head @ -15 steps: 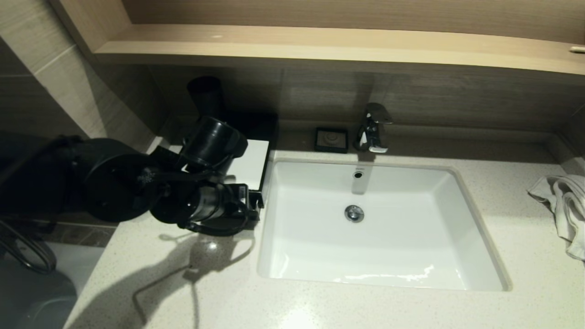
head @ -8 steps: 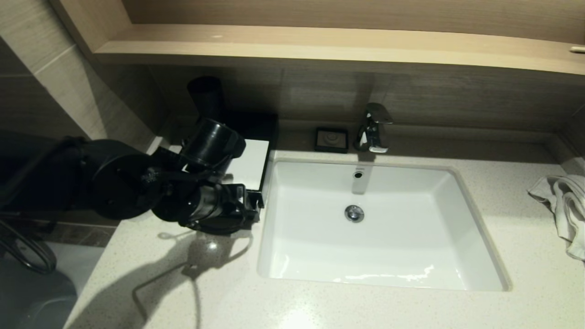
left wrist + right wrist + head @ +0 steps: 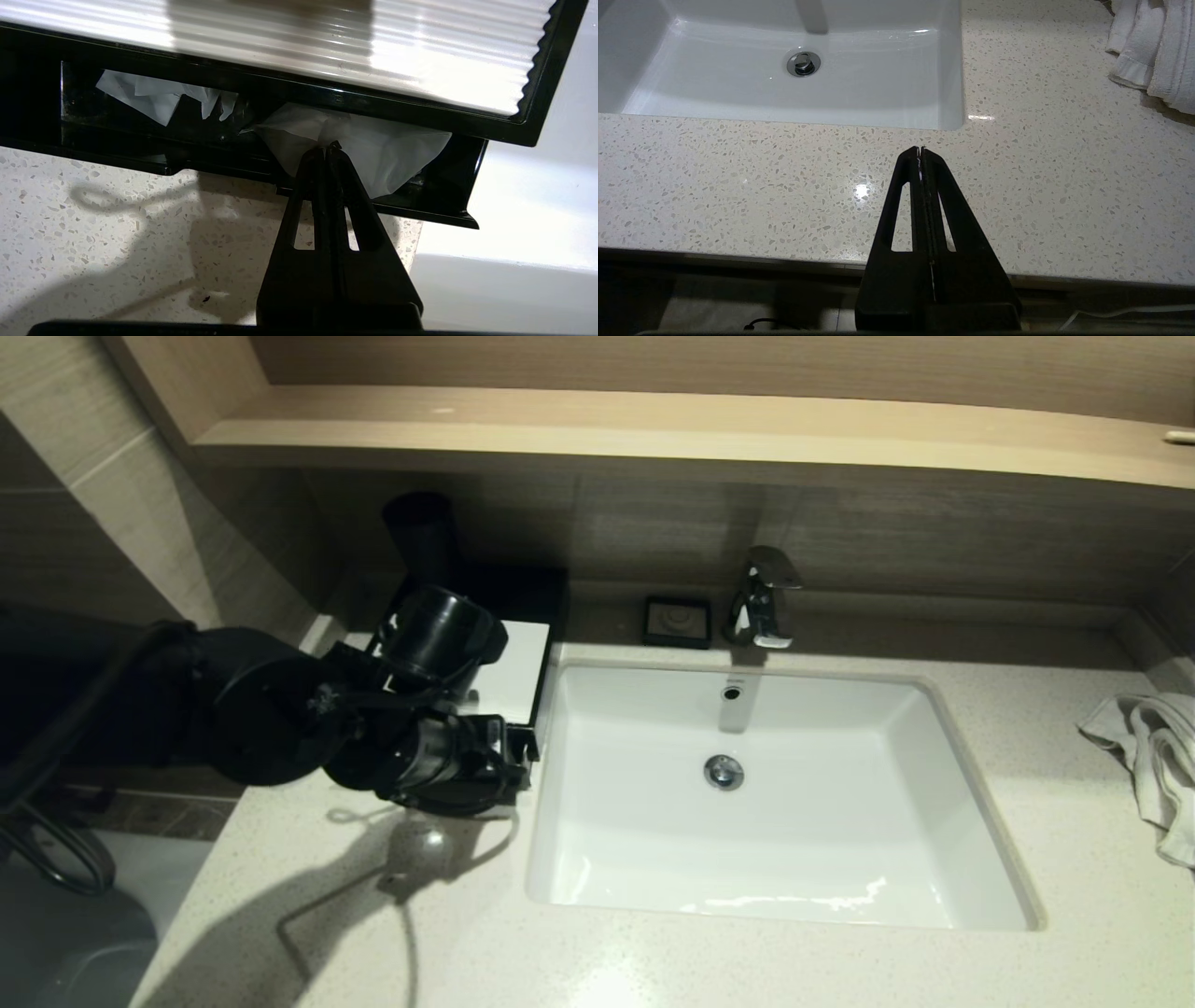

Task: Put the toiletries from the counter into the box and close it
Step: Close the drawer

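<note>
Left gripper (image 3: 325, 150), jaws closed on a white packet (image 3: 373, 149), pushes it into the black box (image 3: 472, 205) beside the sink (image 3: 747, 784). Right gripper (image 3: 920, 150) is parked, jaws closed, over the tabletop (image 3: 738, 186).

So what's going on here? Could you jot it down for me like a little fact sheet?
Place: speckled bathroom counter around a white sink
Box: black box with a ribbed white lid, drawer part open
Left gripper: fingers shut on a white packet at the drawer opening
Inside the drawer: another crumpled white packet
Right gripper: shut, empty, above the counter's front edge
Also there: tap, white towel at the counter's right end
</note>
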Controlling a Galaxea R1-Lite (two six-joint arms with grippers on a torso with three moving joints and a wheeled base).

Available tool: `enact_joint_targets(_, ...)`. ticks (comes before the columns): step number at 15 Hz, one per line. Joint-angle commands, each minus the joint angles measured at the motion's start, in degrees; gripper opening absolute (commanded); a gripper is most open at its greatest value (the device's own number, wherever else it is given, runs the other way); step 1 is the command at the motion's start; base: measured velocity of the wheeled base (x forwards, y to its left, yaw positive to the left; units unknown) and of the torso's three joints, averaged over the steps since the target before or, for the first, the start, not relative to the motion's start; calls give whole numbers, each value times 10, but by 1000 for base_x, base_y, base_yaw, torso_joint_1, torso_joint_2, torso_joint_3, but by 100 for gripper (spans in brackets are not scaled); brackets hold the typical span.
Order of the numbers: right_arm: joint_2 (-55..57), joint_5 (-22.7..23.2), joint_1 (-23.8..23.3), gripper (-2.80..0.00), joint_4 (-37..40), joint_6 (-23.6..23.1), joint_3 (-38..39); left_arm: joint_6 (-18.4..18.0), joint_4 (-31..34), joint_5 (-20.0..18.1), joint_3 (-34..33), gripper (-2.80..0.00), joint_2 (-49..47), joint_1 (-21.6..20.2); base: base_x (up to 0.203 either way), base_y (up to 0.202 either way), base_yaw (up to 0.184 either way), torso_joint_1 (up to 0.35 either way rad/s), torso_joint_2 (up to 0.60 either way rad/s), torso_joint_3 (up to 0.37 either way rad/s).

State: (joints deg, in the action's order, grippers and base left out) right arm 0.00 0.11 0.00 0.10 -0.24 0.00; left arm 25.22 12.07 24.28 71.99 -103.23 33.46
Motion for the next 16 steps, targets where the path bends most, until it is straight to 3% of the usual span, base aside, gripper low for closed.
enact_joint_targets(1, 0, 0, 0, -280, 0, 0, 0, 1, -6, 2, -1, -280, -7, -2, 0, 0, 0, 0, 0, 0)
enact_joint_targets(12, 0, 0, 0, -280, 0, 0, 0, 0, -47, 3, 0, -280, -22, -7, 0, 0, 0, 0, 0, 0)
enact_joint_targets(16, 0, 0, 0, -280, 0, 0, 0, -2, -53, 29, 0, -280, -29, -8, 0, 0, 0, 0, 0, 0)
